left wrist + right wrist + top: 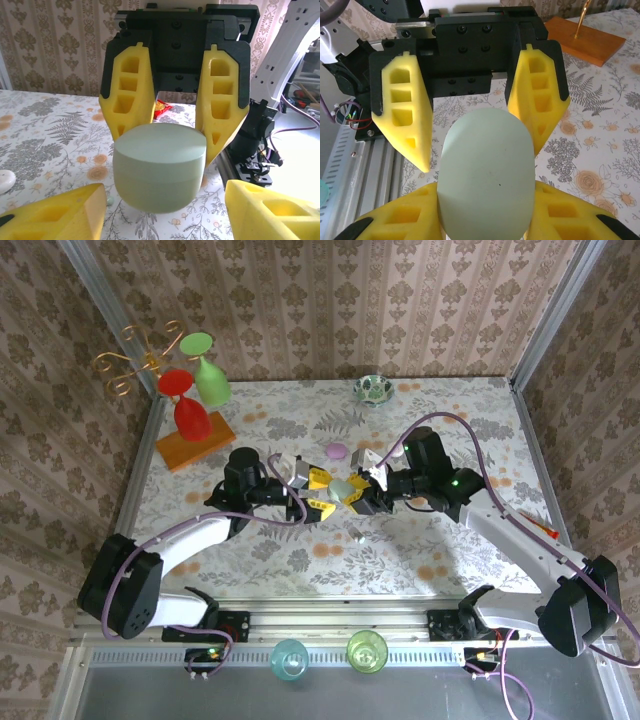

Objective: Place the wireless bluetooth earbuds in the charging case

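Case (160, 185) clamped by right gripper (487, 200); left gripper (480, 157) spread around its far end, not yet gripped. Earbud (357, 536) seen loose on table (450, 540) nearby. Case opening judged in hand; lid pinch required next.

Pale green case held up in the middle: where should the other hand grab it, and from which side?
Probably by the end that sticks out of the right hand. The pale green case is a smooth, rounded pebble clamped on its sides at one end, so the left hand does best coming straight at it from opposite and closing on the free end's two sides.
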Robot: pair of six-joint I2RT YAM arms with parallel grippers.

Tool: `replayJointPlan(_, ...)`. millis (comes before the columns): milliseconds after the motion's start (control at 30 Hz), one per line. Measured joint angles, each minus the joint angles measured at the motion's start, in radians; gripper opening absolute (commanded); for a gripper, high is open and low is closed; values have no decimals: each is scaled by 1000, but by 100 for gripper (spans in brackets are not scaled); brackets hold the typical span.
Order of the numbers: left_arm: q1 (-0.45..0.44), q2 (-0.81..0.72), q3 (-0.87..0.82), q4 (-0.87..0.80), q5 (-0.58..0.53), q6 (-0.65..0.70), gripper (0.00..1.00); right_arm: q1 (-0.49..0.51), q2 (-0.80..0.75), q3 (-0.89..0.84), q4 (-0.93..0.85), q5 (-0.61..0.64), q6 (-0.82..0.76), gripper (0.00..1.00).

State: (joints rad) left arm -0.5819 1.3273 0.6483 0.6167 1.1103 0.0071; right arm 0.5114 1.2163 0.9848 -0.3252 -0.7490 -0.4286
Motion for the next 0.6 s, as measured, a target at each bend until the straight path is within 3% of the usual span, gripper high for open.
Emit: replayJointPlan(600,-12,21,27,-4,20,-26,43,0,14,4,-2,-26,-37,27)
